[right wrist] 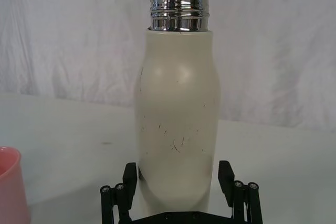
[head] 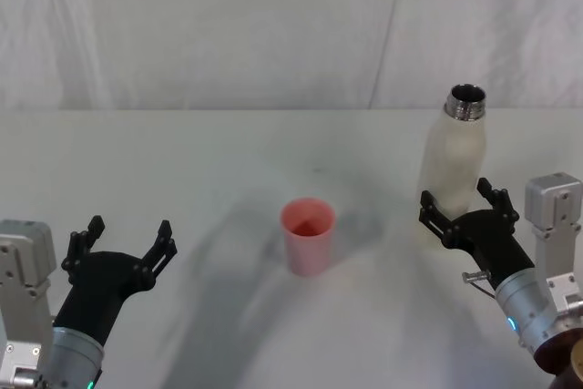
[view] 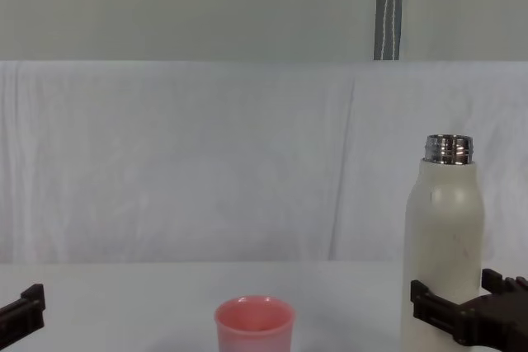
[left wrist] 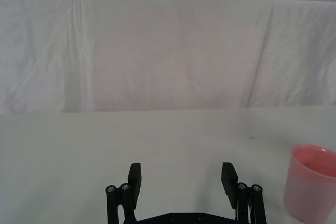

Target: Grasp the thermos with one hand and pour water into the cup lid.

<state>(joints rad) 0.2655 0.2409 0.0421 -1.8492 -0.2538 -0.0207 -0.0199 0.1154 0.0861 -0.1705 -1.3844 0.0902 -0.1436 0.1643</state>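
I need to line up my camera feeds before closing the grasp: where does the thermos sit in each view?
Head view: thermos upright at right, open right gripper around its base.
Left wrist view: not in it.
Right wrist view: centre, thermos between the open fingers.
Chest view: thermos at right edge.
Shared landmark: the pink cup lid, standing to the thermos's left, apart from it.

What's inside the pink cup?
The cup lid looks empty: the head view shows only its pink inside, no water visible. The open right gripper brackets the thermos, which stands upright.
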